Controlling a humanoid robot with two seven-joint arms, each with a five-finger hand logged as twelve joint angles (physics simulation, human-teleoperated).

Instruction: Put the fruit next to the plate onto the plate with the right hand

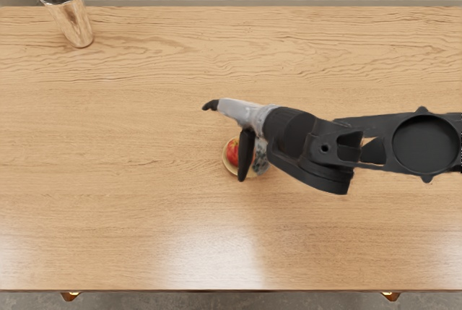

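Now my right hand (pixel 244 128) hangs over the small plate (pixel 226 161) near the middle of the table (pixel 144 194), with its fingers spread apart and holding nothing. The red fruit (pixel 232 152) lies on the plate, partly hidden behind one dark finger. A metal cup (pixel 66 14) stands at the far left corner.

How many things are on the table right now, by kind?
Cup: 1
Plate: 1
Fruit: 1
Total: 3
The right hand hides part of the plate, so anything under it goes uncounted.
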